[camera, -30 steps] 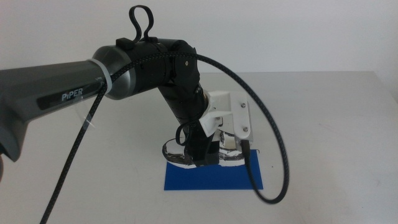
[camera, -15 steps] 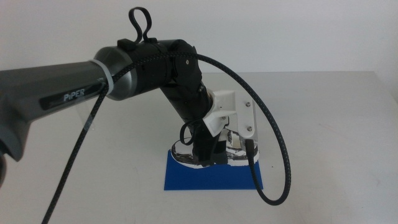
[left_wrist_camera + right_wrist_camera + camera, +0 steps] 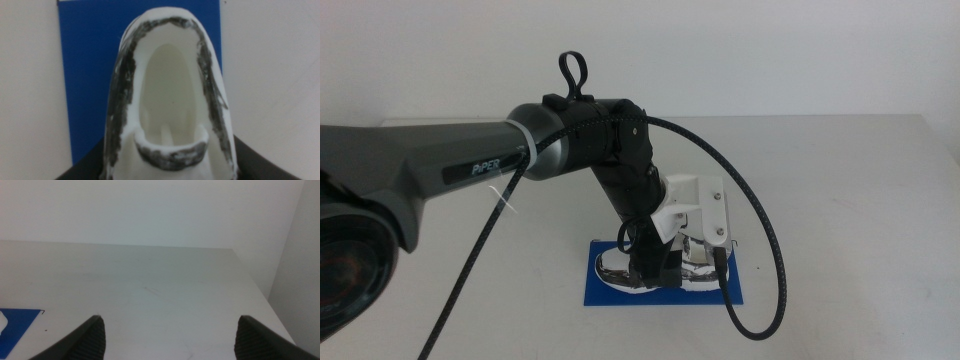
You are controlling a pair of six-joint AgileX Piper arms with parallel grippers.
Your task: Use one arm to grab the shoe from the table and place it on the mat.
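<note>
The white shoe (image 3: 618, 268) with black patches sits low over the blue mat (image 3: 610, 296) near the table's (image 3: 840, 200) front middle. My left gripper (image 3: 656, 268) comes down from above and is shut on the shoe's middle, hiding that part. In the left wrist view the shoe (image 3: 167, 85) fills the picture with its opening facing the camera. The left gripper (image 3: 170, 167) has one dark jaw on each side of the shoe, and the mat (image 3: 90, 60) lies underneath. My right gripper (image 3: 170, 337) is open over bare table, off to the side.
The left arm's black cable (image 3: 760, 250) loops out to the right of the mat. In the right wrist view a corner of the mat (image 3: 17, 325) shows, and the table's far edge (image 3: 250, 275) meets a plain wall.
The left arm has carried the shoe down and a little nearer the camera, from just above the mat's far edge to low over the mat's middle. The forearm has swung further in.
</note>
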